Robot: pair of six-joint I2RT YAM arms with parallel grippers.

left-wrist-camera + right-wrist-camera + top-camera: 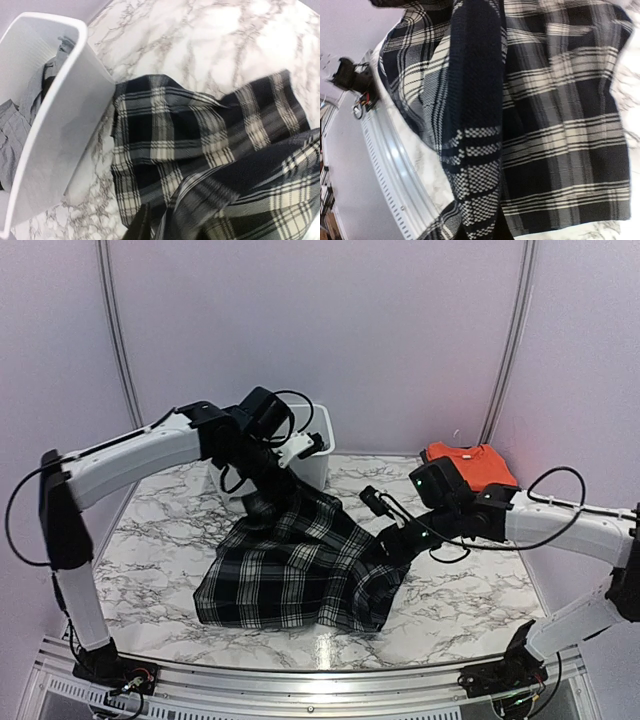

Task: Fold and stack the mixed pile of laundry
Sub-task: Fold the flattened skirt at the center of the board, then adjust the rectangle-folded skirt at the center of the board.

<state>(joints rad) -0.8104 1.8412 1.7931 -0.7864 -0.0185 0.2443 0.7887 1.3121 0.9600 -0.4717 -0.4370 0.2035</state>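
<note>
The black-and-white plaid skirt (295, 570) lies spread on the marble table, pulled up into a peak at its far corner and raised along its right edge. My left gripper (262, 502) is starting to open on that far corner; in the left wrist view the skirt (200, 145) runs down to a dark finger (136, 225). My right gripper (392, 540) is shut on the right edge, and the skirt (560, 125) drapes over its jaws and hides them. The orange T-shirt (468, 462) lies folded at the back right. A grey cloth (20, 125) sits inside the tub.
The white plastic tub (315, 455) stands at the back, just behind my left wrist, with its wall (65, 135) close beside the skirt's corner. A metal rail (300, 680) runs along the table's near edge, close under the skirt's hem (385, 165).
</note>
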